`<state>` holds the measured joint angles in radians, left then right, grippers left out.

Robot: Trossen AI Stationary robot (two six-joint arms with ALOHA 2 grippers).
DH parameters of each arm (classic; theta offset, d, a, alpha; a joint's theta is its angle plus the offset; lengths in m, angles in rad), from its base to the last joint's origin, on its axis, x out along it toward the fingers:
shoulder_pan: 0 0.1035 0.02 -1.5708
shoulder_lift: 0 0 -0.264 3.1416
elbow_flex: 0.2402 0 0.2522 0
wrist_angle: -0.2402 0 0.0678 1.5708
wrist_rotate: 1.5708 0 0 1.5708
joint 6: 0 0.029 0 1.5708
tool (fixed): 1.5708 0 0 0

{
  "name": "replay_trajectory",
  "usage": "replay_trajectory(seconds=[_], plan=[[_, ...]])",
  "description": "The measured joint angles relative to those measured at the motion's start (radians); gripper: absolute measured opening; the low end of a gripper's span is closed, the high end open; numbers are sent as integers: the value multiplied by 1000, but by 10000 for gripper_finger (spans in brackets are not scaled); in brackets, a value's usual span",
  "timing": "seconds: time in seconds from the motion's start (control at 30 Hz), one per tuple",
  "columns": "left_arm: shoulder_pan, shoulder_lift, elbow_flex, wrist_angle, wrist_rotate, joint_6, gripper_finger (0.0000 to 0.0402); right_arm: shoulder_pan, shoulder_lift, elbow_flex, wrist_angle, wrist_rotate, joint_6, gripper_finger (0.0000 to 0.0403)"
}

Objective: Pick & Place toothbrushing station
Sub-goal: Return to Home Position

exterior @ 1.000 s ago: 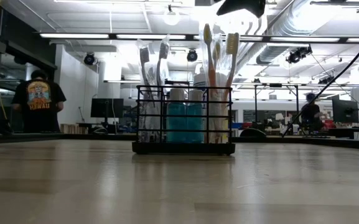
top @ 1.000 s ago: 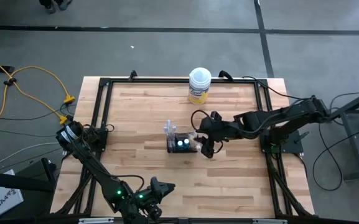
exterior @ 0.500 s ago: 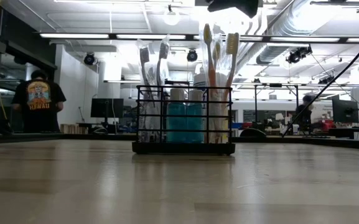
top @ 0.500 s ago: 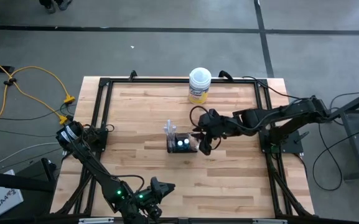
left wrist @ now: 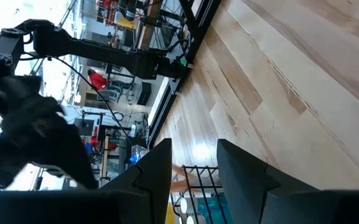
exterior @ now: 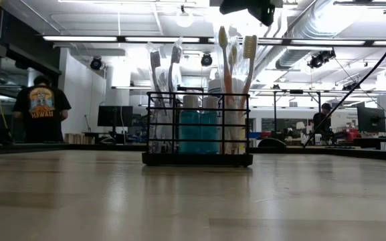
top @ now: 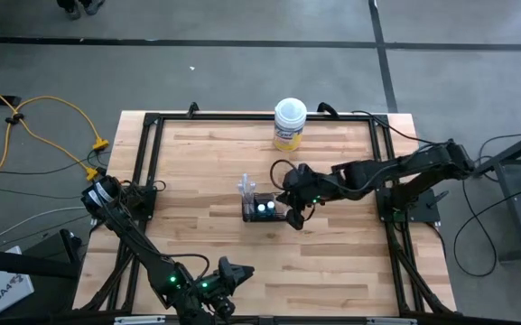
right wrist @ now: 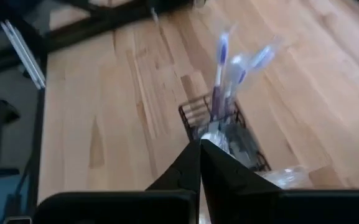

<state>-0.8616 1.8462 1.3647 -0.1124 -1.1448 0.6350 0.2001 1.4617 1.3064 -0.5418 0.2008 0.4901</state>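
Right pincer point(right wrist: 199, 144), clenched empty, hovers beside the wire holder point(top: 265, 208); left pincer point(top: 238, 270) parked, released; yellow tub point(top: 289, 126) apart.

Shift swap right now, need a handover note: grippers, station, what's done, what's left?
Right gripper: shut, empty, hanging above the wire holder mid-table.
Left gripper: open, empty, parked at the table's near edge.
Holder stands upright; toothbrushes and two teal tubes stand inside it. No brush seen loose on the table.
Left: bring the right arm home.
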Motion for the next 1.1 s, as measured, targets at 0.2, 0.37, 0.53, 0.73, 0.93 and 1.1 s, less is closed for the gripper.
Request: replay_trajectory(seconds=[0.2,0.37,0.53,0.73,0.93,1.1], plan=[[0,0,0,0,-3,0,122,0,61,0,13,-25,-2,3],[0,0,0,0,-2,-4,122,0,69,0,34,-23,-7,2],[0,0,0,0,-2,-4,122,3,27,2,53,-15,-16,2],[0,0,0,0,-2,-5,122,10,1,-1,60,-7,-33,2],[0,0,0,5,1,-8,122,23,-44,0,100,1,-49,2],[2,0,0,8,-11,-20,122,36,-78,0,131,6,-50,2]])
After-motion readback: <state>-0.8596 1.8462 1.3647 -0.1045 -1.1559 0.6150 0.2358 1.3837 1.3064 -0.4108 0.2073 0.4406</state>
